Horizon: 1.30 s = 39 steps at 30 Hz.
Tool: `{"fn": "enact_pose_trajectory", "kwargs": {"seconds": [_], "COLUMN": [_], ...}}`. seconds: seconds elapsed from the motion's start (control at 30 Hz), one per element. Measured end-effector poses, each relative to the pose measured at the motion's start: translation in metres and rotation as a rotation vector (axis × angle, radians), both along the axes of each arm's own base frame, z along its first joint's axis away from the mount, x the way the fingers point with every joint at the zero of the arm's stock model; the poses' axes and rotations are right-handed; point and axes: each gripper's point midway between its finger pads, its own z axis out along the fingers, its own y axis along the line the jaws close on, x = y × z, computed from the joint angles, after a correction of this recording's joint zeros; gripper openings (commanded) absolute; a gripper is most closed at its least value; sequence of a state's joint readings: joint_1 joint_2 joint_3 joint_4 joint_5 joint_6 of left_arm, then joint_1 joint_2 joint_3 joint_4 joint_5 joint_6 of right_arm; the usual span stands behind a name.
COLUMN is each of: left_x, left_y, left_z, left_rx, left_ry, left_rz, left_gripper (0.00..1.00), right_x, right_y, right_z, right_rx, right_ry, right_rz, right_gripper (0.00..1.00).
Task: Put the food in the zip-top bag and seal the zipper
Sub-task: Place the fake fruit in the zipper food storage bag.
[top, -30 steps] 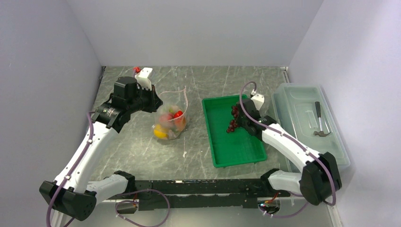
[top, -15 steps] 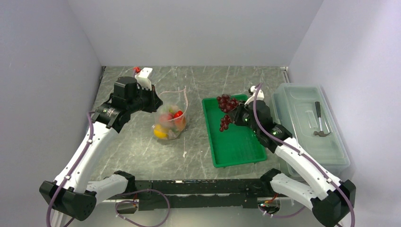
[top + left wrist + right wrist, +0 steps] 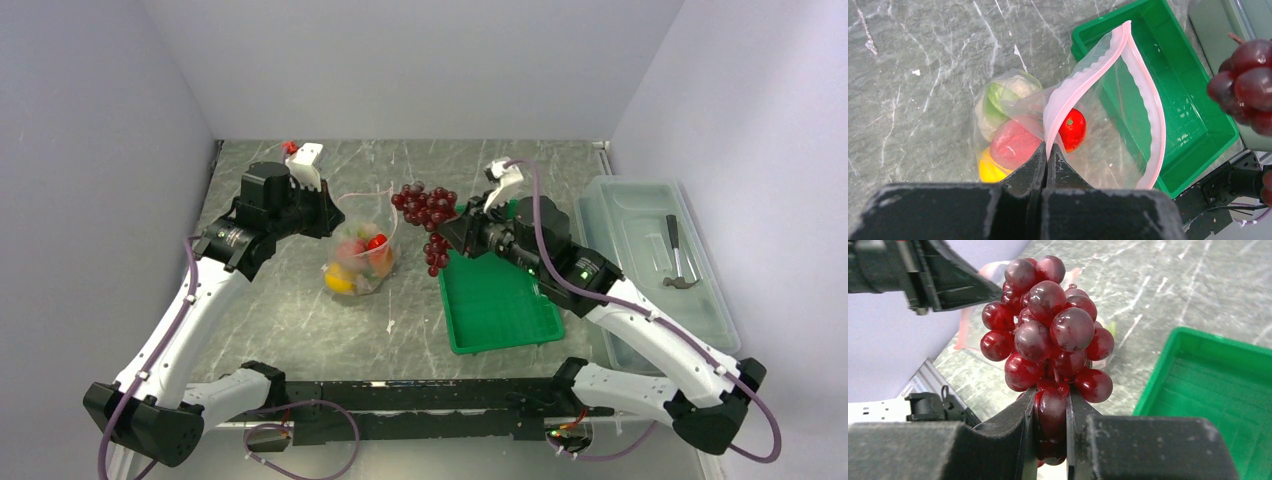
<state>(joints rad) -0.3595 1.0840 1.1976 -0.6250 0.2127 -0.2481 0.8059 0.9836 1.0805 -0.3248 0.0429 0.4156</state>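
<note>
Right claw pinching the grape bunch in mid-air; left claw pressed together on the zipper.

Seen from above, the right arm reaches from its base toward 10 o'clock, high across the green tray. Its jaws are clamped on the lower grapes, and the bunch sits at 2 o'clock from the zip-top bag, apart from it. The left arm climbs toward 12 o'clock, and its bent forearm turns to 3 o'clock. It nips the pink strip at one end and the bag's mouth gapes. Inside the bag lie the lettuce, the lemon, a red-orange fruit and a small red round fruit. The tray lies at 4 o'clock from the bag.
</note>
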Motion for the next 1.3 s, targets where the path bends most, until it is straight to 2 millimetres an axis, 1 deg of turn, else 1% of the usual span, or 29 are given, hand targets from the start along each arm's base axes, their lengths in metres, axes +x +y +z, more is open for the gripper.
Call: {"fn": "enact_pose_trajectory", "kwargs": {"seconds": [0.13, 0.57, 0.83, 0.93, 1.13, 1.3], "left_x": [0.0, -0.002, -0.004, -0.004, -0.004, -0.006], "left_y": [0.0, -0.003, -0.005, -0.005, -0.005, -0.007], "left_z": [0.0, 0.001, 0.001, 0.001, 0.001, 0.003], "left_rx": [0.0, -0.011, -0.017, -0.018, -0.017, -0.009], "left_ry": [0.0, 0.004, 0.007, 0.006, 0.006, -0.005], "left_rz": [0.0, -0.021, -0.032, -0.032, -0.032, -0.031], "left_gripper": [0.0, 0.0, 0.0, 0.0, 0.0, 0.0], "right_x": [-0.004, -0.004, 0.002, 0.003, 0.003, 0.004], "right_y": [0.02, 0.048, 0.065, 0.07, 0.073, 0.077], "right_z": [0.013, 0.015, 0.016, 0.01, -0.009, -0.015], "right_rx": [-0.009, -0.069, -0.09, -0.108, -0.165, -0.179], "right_ry": [-0.012, 0.083, 0.189, 0.239, 0.341, 0.396], "right_rz": [0.054, 0.103, 0.098, 0.093, 0.071, 0.06], "right_gripper": [0.0, 0.0, 0.0, 0.0, 0.0, 0.0]}}
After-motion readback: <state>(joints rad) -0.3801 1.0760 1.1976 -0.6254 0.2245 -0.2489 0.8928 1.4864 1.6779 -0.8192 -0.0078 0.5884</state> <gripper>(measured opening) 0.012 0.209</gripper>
